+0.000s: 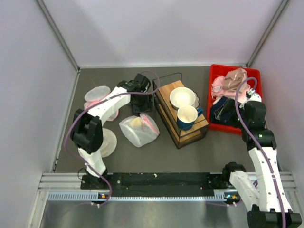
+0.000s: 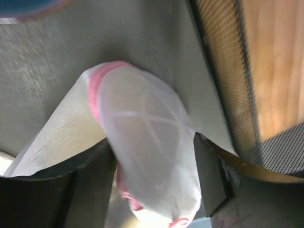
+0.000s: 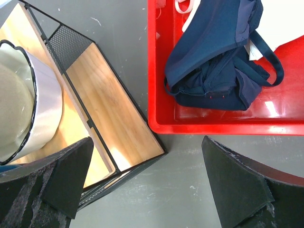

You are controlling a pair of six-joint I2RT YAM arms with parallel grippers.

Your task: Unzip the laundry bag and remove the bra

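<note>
Mesh laundry bag, left of the wooden rack, has the yellow bra inside, unremoved; left jaws straddle it, grip unclear; right jaws gape empty

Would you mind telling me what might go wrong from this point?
The left gripper straddles the laundry bag at its pink zipper trim, with mesh around it, so closing may also bunch mesh. The right gripper hangs open near the red bin, so nothing anchors the bag; it may slide into the wooden rack.
</note>
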